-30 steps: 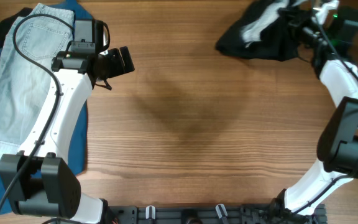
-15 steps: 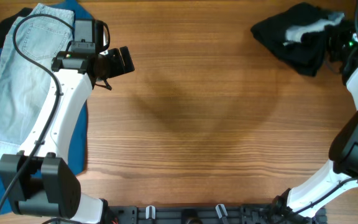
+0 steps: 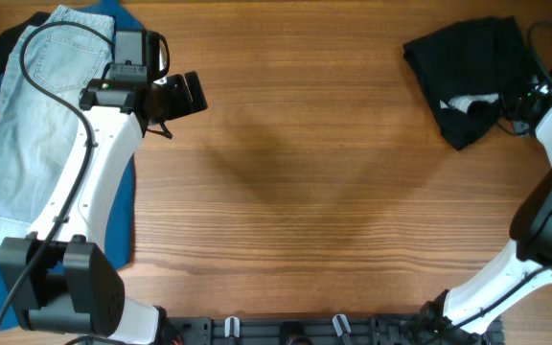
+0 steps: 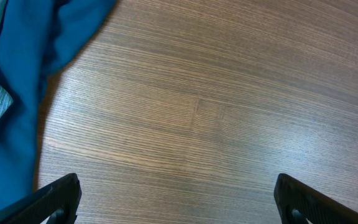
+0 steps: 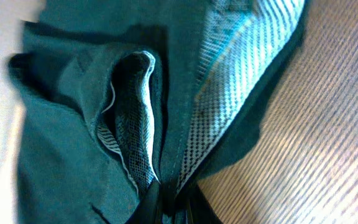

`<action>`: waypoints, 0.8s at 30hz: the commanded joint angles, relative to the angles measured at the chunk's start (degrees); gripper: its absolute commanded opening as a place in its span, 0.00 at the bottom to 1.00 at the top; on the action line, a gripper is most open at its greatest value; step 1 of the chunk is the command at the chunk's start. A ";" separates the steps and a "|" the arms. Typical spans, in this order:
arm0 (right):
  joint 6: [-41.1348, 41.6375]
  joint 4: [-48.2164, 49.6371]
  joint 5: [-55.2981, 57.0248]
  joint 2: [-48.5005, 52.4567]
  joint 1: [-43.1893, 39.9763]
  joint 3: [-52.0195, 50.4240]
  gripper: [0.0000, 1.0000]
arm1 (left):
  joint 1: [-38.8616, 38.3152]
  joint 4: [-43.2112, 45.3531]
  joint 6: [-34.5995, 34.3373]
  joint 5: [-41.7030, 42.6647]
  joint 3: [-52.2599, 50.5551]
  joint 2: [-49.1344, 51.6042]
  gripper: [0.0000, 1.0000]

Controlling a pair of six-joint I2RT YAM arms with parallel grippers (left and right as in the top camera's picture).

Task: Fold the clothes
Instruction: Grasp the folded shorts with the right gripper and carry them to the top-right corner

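The black shorts (image 3: pixel 472 67) lie bunched at the table's far right, a whitish waistband lining (image 3: pixel 466 103) showing. My right gripper (image 3: pixel 508 107) is shut on their edge; in the right wrist view the fabric (image 5: pixel 79 124) and mesh lining (image 5: pixel 229 81) run into the closed fingers (image 5: pixel 194 202). The light-blue denim shorts (image 3: pixel 32 105) lie flat at the far left on a dark-blue garment (image 3: pixel 123 206). My left gripper (image 3: pixel 188 94) is open and empty over bare wood beside them; its fingertips (image 4: pixel 55 198) frame the table, with the dark-blue garment (image 4: pixel 23 93) at left.
The brown wooden table (image 3: pixel 295 192) spans the view. A black cable (image 3: pixel 51 67) from the left arm loops over the denim shorts. The arm bases stand at the front edge (image 3: pixel 295 331).
My right gripper has pulled the black shorts from the far top right down and rightward, and they have spread out somewhat. The left arm has not moved.
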 commanded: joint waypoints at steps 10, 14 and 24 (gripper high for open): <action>24.70 11.06 11.56 7.23 7.34 0.31 0.04 | 0.11 -0.02 0.11 -0.35 0.26 0.02 1.00; 28.44 11.15 14.80 7.23 9.42 0.31 0.04 | 0.11 -0.02 0.11 -0.35 0.26 0.02 1.00; 23.21 14.99 12.44 6.82 9.33 0.37 0.66 | 0.11 0.48 0.11 -0.31 0.26 0.02 1.00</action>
